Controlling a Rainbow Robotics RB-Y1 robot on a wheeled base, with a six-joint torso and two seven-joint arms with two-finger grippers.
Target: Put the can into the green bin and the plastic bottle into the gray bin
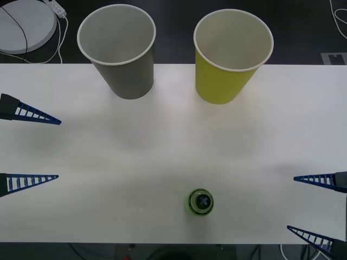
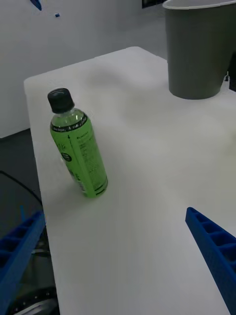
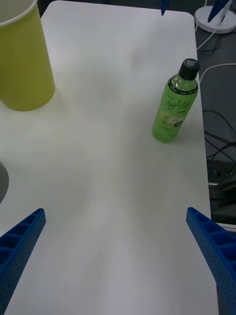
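While both arms sit out at the sides of the white surface, the plastic bottle stands upright on its own near the front edge, a bit right of centre, black cap up and green label facing out, nothing touching it. Left end effector hangs over the left edge with its blue ribbed fingers spread wide and nothing between them; right end effector is at the right edge near the front, also spread wide and holding nothing. From the right wrist view the bottle sits close to the surface's edge with bare surface between it and the fingers. Back row: the gray bin on the left and the green bin on the right, both upright with white insides, standing apart from each other and well away from the bottle. Open surface lies between the bottle and either bin. Off the surface at the far left there's a round white disc with a white cable trailing from it, and the left wrist view shows dark cables on the floor beside the surface
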